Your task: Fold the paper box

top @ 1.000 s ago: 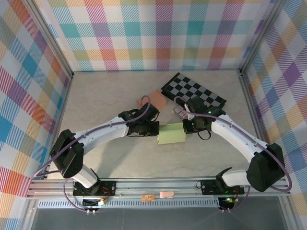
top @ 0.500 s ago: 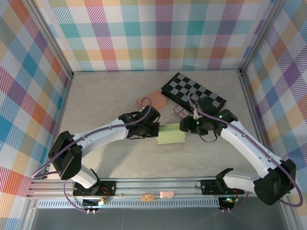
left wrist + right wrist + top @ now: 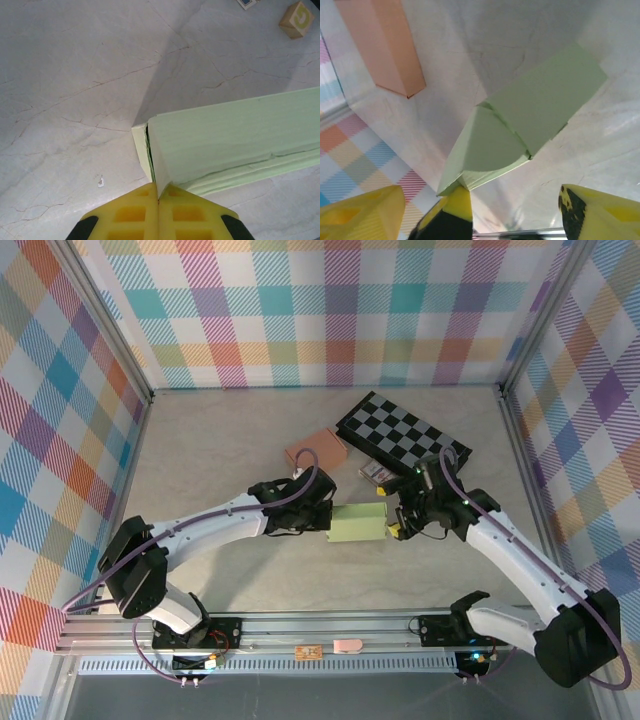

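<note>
Since a second ago the right gripper has gone from nearly closed to spread wide, and its forearm has swung further toward the right wall. We see no real shift of the paper box over that time.

Box position: mid-table, lying flat, long axis running left to right, between the two wrists. A pink box lies well apart, toward the back wall.

Right gripper: released, holding nothing. In its wrist view the box's right end faces the open jaws, and the rounded tuck flap still stands out from the body, not yet tucked.

Left gripper: fingers clenched tight together, tips set against the near corner of the box's left end in the left wrist view. We cannot tell whether a thin flap is nipped between them or the tips merely press there.

Judgement: the coming move turns on the right end. The open flap lies just ahead of the right gripper along the box's long axis, so that arm is the nearer, with the left bracing the far end.
</note>
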Tool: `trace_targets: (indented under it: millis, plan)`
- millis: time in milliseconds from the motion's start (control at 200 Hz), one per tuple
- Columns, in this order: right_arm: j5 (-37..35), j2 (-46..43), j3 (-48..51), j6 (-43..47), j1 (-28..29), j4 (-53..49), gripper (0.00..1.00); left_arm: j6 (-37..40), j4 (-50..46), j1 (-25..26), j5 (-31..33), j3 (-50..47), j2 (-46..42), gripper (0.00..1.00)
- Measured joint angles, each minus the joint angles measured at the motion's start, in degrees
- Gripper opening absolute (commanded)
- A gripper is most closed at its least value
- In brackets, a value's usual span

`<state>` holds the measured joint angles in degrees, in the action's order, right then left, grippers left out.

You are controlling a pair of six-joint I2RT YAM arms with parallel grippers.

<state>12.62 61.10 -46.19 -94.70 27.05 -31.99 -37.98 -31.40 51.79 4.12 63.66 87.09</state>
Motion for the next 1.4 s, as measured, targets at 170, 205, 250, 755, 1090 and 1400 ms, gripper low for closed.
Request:
trace_targets:
  millis: [170,205,250,755,1090,1400]
  plan:
    - [1.4,0.3,5.0,-3.1,-0.5,6.6,0.71,-0.2,0.0,0.3,0.3,0.0,0.0,0.04]
    - [1.8,0.6,5.7,-3.3,-0.8,7.6,0.68,-0.2,0.0,0.5,0.4,0.0,0.0,0.03]
    - [2.2,1.0,6.1,-3.5,-1.2,8.9,0.65,-0.2,0.0,0.6,0.5,0.0,0.0,0.03]
    - [4.2,2.3,7.1,4.8,-3.2,11.2,0.49,-2.9,-1.3,1.1,0.4,0.0,-1.9,0.3]
    - [4.2,2.2,7.3,8.6,-3.4,10.9,0.45,-7.5,-3.4,0.8,-2.2,0.0,-9.6,0.43]
    - [4.5,2.1,8.0,10.0,-3.4,10.8,0.45,-15.3,-0.9,-5.2,-9.9,-0.1,-9.1,0.45]
